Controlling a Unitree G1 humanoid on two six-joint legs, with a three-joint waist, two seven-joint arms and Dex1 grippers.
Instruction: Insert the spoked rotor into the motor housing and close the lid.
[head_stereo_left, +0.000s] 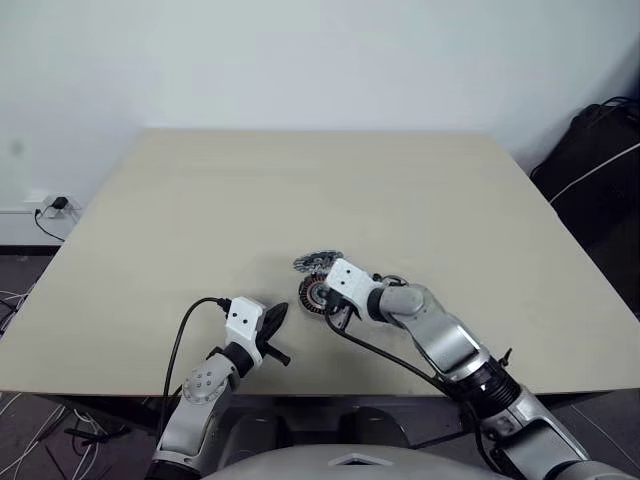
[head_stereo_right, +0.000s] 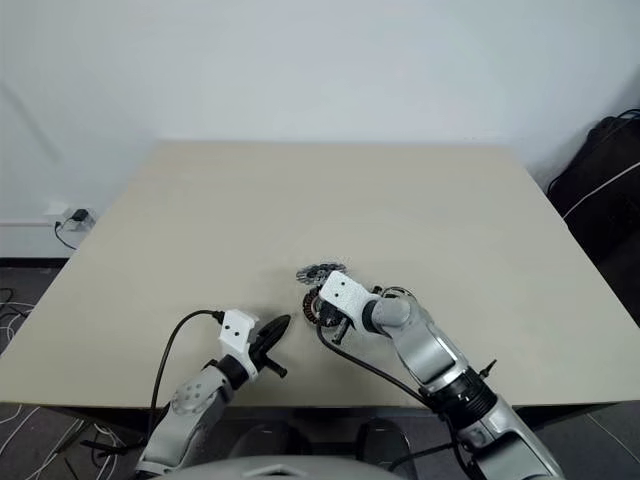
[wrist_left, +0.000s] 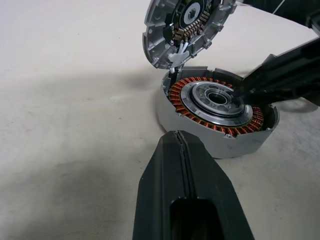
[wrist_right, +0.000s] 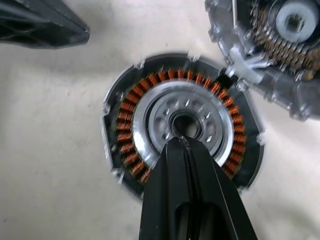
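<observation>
Beige counter (head_stereo_left: 200, 200) against a white wall, cables on the floor at left. Motor housing (wrist_right: 180, 125) sits near the front edge, copper winding showing. Lid (wrist_left: 187, 25) lies just beyond it, touching its rim, inner side up. Right hand (wrist_right: 186, 145) fully closed, empty, tip over the housing's centre hub. Left hand (wrist_left: 180, 145) fully closed, empty, just beside the housing.
</observation>
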